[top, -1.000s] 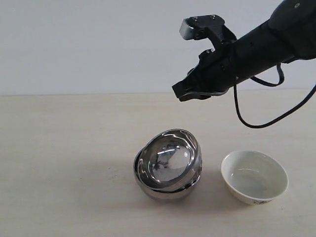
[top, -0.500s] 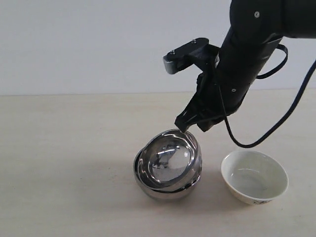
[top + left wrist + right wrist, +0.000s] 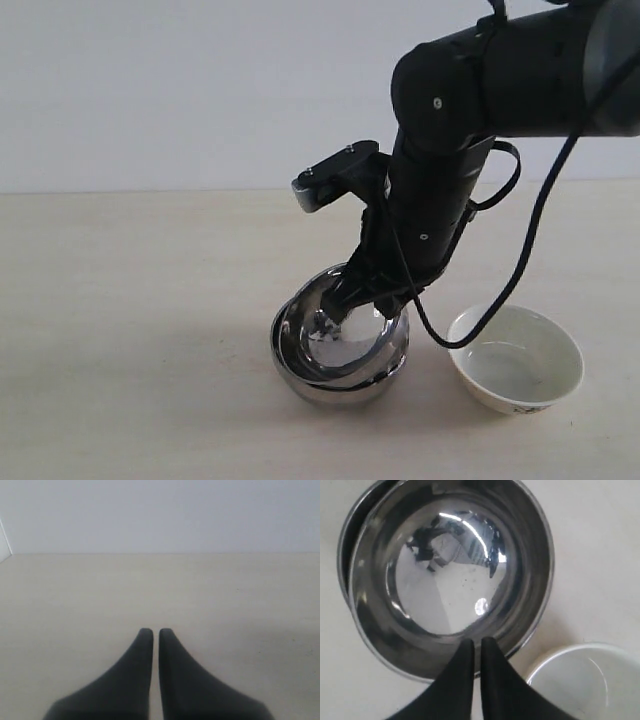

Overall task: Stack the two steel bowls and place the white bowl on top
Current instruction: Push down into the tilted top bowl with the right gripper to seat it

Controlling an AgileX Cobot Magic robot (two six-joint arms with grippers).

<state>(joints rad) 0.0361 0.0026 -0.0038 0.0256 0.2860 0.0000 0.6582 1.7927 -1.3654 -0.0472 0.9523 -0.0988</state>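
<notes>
Right tool: Your right tool (image 3: 344, 306) points steeply down into the steel stack, its two fingers closed against each other and gripping no bowl.
Tip position: The fingertips (image 3: 464, 654) sit at the raised edge of the upper steel bowl, just over its rim. You cannot tell whether they press on the metal.
Upper steel bowl: The upper steel bowl (image 3: 330, 350) lies nested but crooked, directly beneath the tool. Its mouth tips away from the tool, with the rim high where the fingers meet it and low on the opposite side.
Lower steel bowl: The lower steel bowl (image 3: 332, 390) sits upright on the worktop (image 3: 130, 300) under the tool, mouth up. A crescent of its rim shows on the side farthest from the fingers.
Long axis: Both steel bowls are round, so neither gives you a long axis, and only the tilt gives a direction. You cannot make out which one carries the dimples.
White bowl: The white bowl (image 3: 515, 358) stands upright, mouth up, near the tool on the raised-rim side. It is apart from the steel stack and has a small dark mark (image 3: 526, 408) low on its outside.
Left tool: Your left tool (image 3: 151, 631) has its fingers drawn together with only a thin slit between them. It is aimed level across the worktop toward a pale wall (image 3: 160, 515).
</notes>
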